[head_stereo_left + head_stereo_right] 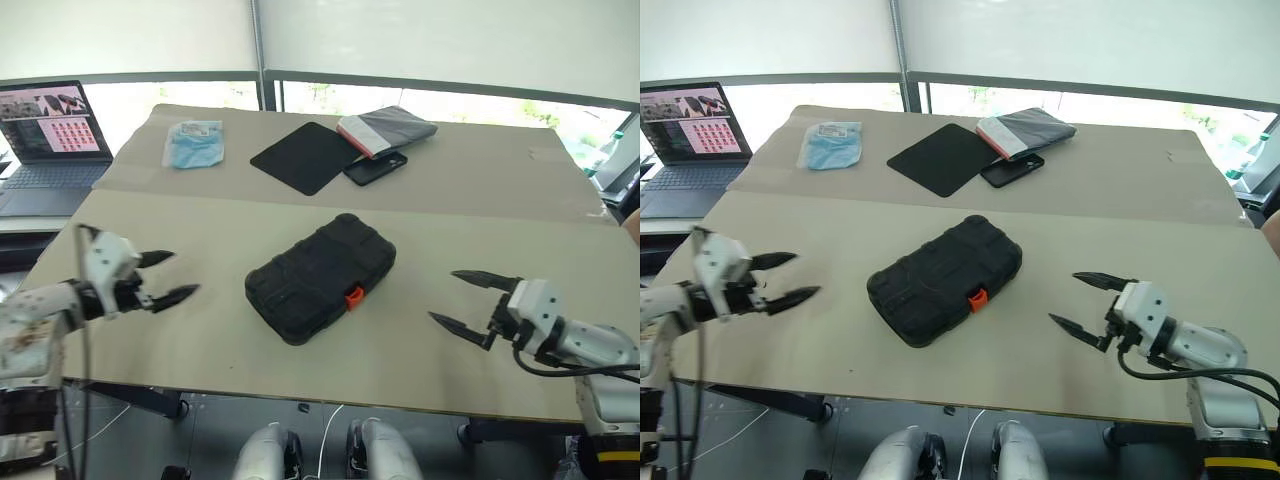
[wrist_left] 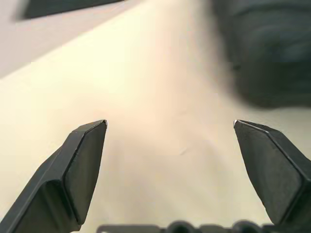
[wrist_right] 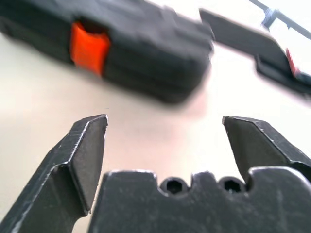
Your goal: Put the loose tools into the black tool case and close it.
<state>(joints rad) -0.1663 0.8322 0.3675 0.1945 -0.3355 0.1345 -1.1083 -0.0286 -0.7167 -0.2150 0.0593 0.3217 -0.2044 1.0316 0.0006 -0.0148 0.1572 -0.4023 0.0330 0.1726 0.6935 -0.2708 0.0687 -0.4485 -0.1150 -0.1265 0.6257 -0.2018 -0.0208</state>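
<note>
The black tool case (image 1: 320, 277) is seen lying shut in the middle of the table (image 1: 230, 225), ribbed shell uppermost, with its small orange latch (image 1: 354, 297) turned toward the near edge. It is set at a slant across the table, so that one long side is offered to the right arm and a short end to the left. No loose tools are visible on the table around it, so they are judged to be inside already, and the closing step appears done or nearly so; whether the latch is fully snapped cannot be told.

The left tool (image 1: 172, 276) is held off to one side of the case, well apart from it, fingers spread wide with nothing between them. The right tool (image 1: 465, 299) is placed likewise on the other side, jaws open and empty, pointing inward at the latch side. This mirrored stance, both clear of the shell, fits a release: the case is left resting on its own weight.

Farther back, a flat black mat (image 1: 305, 156), a phone (image 1: 375, 168), a folded grey item (image 1: 388, 130) and a blue packet (image 1: 193, 143) are kept out of the working area; a laptop (image 1: 48, 145) stands beyond the table's left edge.
</note>
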